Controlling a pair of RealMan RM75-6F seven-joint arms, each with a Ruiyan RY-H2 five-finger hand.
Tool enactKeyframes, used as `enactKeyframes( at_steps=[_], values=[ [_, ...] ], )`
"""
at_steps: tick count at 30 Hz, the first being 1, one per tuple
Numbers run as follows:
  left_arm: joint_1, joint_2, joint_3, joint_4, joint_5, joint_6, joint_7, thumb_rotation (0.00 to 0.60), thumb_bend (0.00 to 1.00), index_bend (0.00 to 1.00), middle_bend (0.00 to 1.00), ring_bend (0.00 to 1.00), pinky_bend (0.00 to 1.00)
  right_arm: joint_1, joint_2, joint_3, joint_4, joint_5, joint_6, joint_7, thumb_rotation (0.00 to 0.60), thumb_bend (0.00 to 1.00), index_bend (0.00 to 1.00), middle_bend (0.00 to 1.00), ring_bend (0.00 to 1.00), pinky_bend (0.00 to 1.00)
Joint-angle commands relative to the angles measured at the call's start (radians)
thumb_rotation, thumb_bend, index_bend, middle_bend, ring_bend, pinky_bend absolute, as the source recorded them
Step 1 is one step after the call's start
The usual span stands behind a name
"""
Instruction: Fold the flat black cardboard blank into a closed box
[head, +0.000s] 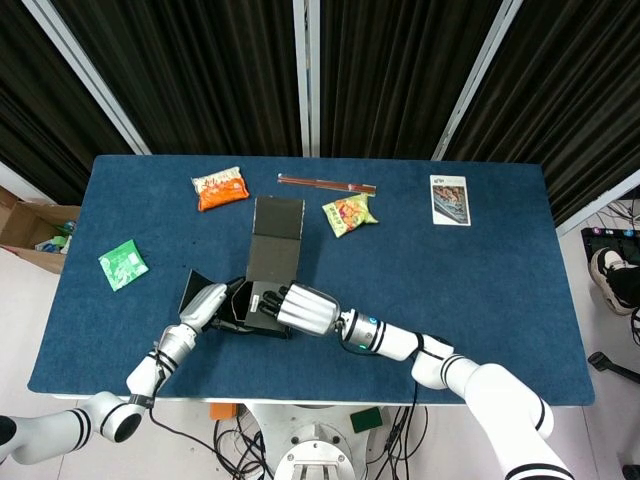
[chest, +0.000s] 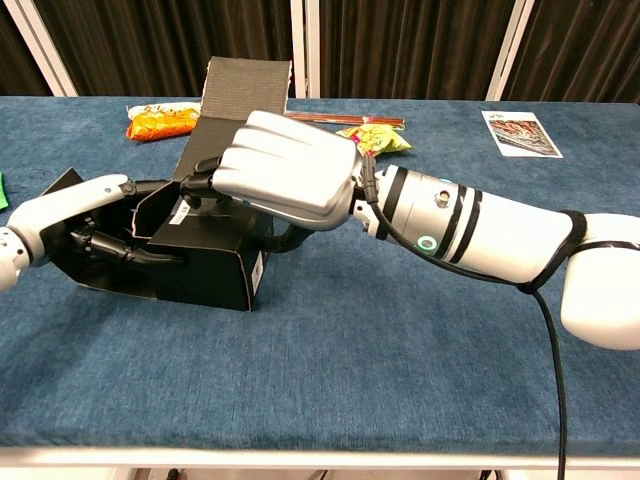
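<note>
The worry from here is at the left end of the box: the left hand has its dark fingers reaching into the open end beside a loose side flap, and if the right hand bears down harder the half-formed walls could skew or fold flat onto those fingers. A flap could also crease the wrong way, I'd guess, since nothing looks locked. The tall lid panel stands free behind and could flop down before the end flaps are tucked.

The box sits on the table at about 7 o'clock from its middle, near the front edge, its long lid panel running toward 12 o'clock.

The left hand comes in low from 8 o'clock, palm toward the box's open end, fingers partly spread and pushed in against the cardboard; whether it pinches a flap I cannot tell. The right hand lies over the box's top from 4 o'clock, knuckles up, fingers curled down together over the far top edge with the thumb hooked on the near side wall, so it grips the box. Its forearm stretches low across the table
</note>
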Motion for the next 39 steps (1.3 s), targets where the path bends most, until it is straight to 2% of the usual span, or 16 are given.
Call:
enactKeyframes(
  at_steps=[1,5,16,29,39],
  values=[
    [-0.001,0.001,0.001,-0.003,0.002,0.002,0.010,0.420,0.00,0.22,0.26,0.67,0.92,0.001,0.004,-0.003,-0.008,0.000,-0.004,-0.006,0.600,0.17,0.40,0.44,0.72,1.00],
    [-0.002,0.003,0.004,-0.007,0.008,0.004,0.034,0.368,0.00,0.20,0.25,0.66,0.92,0.001,0.007,-0.005,-0.022,0.002,-0.004,-0.011,0.600,0.17,0.40,0.44,0.72,1.00],
    [-0.003,0.003,0.005,-0.009,0.013,0.013,0.078,0.297,0.00,0.14,0.21,0.66,0.92,-0.006,0.031,-0.003,-0.057,0.007,0.012,-0.021,0.600,0.17,0.41,0.43,0.72,1.00],
    [0.004,-0.005,0.005,-0.009,0.009,0.024,0.107,0.295,0.00,0.12,0.21,0.66,0.91,-0.010,0.043,-0.017,-0.095,0.004,-0.020,-0.051,0.600,0.16,0.41,0.43,0.72,1.00],
    [0.007,-0.020,-0.004,0.010,0.006,0.039,0.116,0.301,0.00,0.25,0.27,0.66,0.91,-0.003,0.058,-0.021,-0.120,0.004,-0.058,-0.080,0.600,0.16,0.42,0.43,0.72,1.00]
  ],
)
